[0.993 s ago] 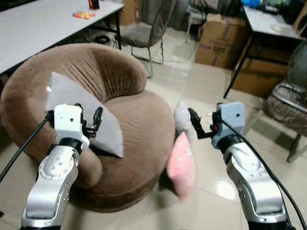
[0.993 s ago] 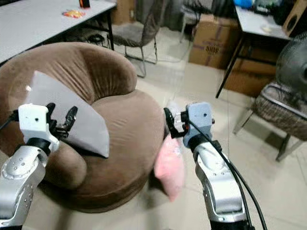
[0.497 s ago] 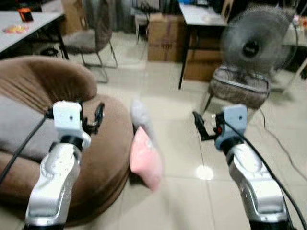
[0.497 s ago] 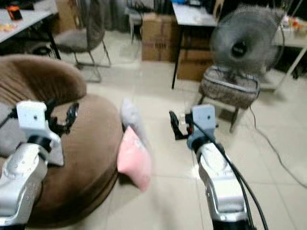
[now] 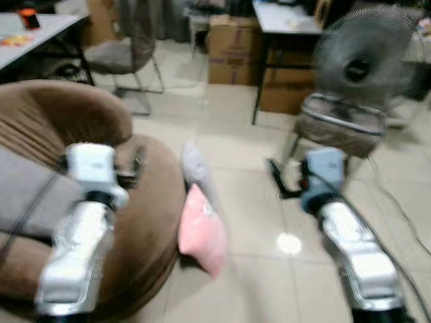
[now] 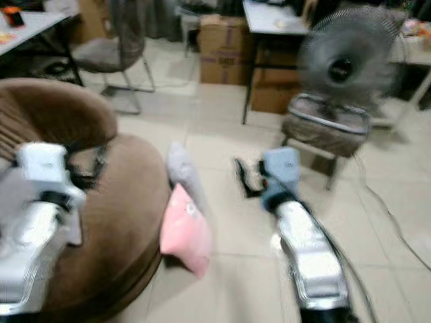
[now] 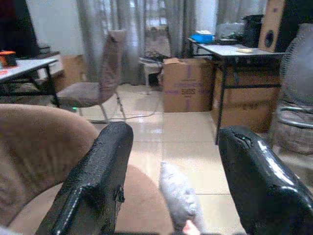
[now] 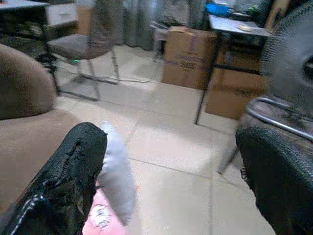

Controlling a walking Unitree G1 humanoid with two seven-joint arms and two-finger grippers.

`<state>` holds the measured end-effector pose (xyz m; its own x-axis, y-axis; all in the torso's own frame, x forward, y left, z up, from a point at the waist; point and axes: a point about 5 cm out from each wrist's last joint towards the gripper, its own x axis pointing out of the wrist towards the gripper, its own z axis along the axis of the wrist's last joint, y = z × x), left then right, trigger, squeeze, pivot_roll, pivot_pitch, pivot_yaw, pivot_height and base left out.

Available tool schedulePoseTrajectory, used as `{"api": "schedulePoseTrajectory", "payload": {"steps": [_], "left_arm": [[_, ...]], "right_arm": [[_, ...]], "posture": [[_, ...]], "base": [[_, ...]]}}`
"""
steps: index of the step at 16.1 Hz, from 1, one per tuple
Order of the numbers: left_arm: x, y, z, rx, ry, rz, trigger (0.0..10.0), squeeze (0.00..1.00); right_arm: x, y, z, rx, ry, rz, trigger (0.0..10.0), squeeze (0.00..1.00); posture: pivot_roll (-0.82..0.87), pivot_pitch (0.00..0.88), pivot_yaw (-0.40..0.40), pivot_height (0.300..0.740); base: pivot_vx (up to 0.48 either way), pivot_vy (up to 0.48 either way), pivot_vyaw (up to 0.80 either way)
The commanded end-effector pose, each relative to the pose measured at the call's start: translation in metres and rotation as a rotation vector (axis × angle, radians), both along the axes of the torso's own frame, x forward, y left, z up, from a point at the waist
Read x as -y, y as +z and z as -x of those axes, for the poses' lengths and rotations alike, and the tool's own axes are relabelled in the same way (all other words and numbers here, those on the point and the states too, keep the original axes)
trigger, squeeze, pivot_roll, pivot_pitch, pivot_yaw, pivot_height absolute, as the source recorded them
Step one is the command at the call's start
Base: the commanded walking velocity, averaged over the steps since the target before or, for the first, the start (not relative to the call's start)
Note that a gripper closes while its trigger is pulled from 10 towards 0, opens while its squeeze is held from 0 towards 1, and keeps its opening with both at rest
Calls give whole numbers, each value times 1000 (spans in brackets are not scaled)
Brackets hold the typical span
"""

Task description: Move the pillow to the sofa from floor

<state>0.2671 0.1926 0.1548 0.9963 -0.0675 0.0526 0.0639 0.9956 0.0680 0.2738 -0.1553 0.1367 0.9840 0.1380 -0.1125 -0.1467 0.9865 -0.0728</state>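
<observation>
We see a brown round sofa (image 5: 145, 222) on the left, and one grey pillow (image 5: 27, 195) lies on its seat, partly hidden behind our left arm. Near the far worktop (image 5: 283, 17) stand cardboard boxes; we count two, box (image 5: 232, 42) and a second box (image 5: 286, 97) under the worktop, and both look closed, so we cannot tell what is in them.

On the tiled floor (image 5: 256, 235) there are two pillows. The pink pillow (image 5: 201, 232) stands on its edge, leaning against the side of the sofa. It is soft, with a small pale mark near its top corner. The grey floor pillow (image 5: 195, 171) stands just behind it, also upright and touching the sofa side, and it touches the pink one.

Our left end effector (image 7: 171, 186) hangs above the sofa seat, and its fingers (image 7: 93, 181) are spread wide with nothing between them. Our right end effector (image 8: 166, 181) is over the floor, to the right of the two pillows and apart from them; its fingers (image 8: 63, 181) are also wide open and hold nothing.

Further back we see one fan (image 5: 360, 64) standing on a chair (image 5: 340, 124), a second chair (image 5: 124, 57) near the left worktop (image 5: 30, 44), and one small orange thing (image 5: 28, 18) on that worktop. The head views are blurred.
</observation>
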Motion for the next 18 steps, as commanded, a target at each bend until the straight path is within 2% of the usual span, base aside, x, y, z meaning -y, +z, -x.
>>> {"api": "schedulePoseTrajectory", "payload": {"steps": [1,10,14,18], "left_arm": [[-9,2,0,1,27,-30,10000,0],[-8,1,-2,-2,2,-54,10000,0],[-4,-1,-2,-14,-27,-69,10000,0],[-5,-7,-1,-40,-35,-80,10000,0]], "right_arm": [[-8,5,-2,21,24,-6,10000,0],[-9,6,-3,18,25,-4,10000,0],[-8,5,-3,13,20,-17,10000,0],[-5,3,2,12,23,-29,10000,0]], "posture": [[-79,0,1,740],[-77,0,4,740],[-78,0,7,740],[-80,0,12,740]], "base": [[446,0,0],[441,0,0],[430,0,-800],[83,0,0]]}}
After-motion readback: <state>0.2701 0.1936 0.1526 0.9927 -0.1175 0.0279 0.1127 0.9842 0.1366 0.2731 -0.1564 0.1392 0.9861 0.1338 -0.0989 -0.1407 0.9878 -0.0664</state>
